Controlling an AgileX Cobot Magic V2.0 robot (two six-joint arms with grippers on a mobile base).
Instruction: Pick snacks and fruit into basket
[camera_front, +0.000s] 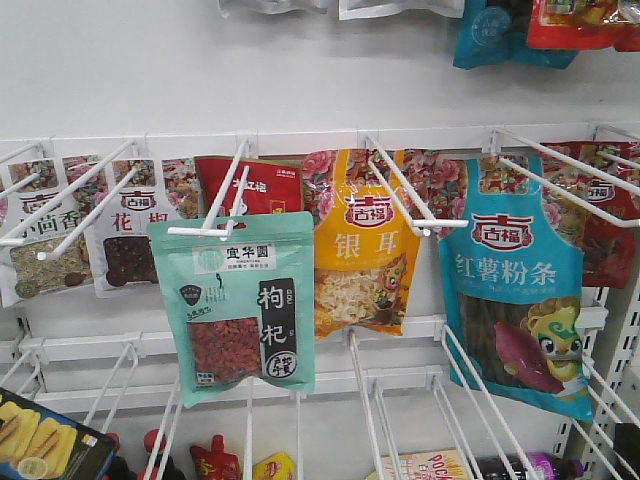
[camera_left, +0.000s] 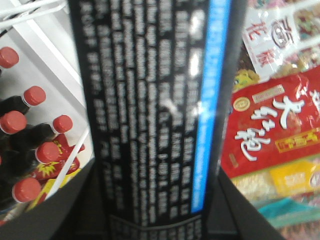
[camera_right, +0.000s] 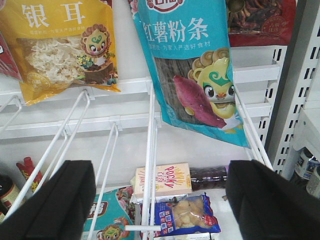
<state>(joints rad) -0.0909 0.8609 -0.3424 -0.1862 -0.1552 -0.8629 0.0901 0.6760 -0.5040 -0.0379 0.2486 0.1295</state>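
Note:
My left gripper (camera_left: 155, 210) is shut on a black snack pack (camera_left: 150, 110) with white lettering and a blue stripe; the pack fills the left wrist view. My right gripper (camera_right: 160, 200) is open and empty, facing the rack below a yellow pouch (camera_right: 65, 45) and a blue sweet-potato pouch (camera_right: 195, 65). In the front view the teal-green pouch with red berries (camera_front: 235, 300) hangs on a white hook, next to the yellow pouch (camera_front: 365, 245) and the blue pouch (camera_front: 515, 290). Neither gripper shows in the front view. The basket and the fruit are out of view.
White wire hooks (camera_right: 150, 150) jut out from the rack towards my right gripper. Below them lie a Pocky box (camera_right: 162, 180) and a blue snack bag (camera_right: 185, 215). Red-capped bottles (camera_left: 30, 150) stand left of the held pack and a red pouch (camera_left: 275, 130) hangs right of it.

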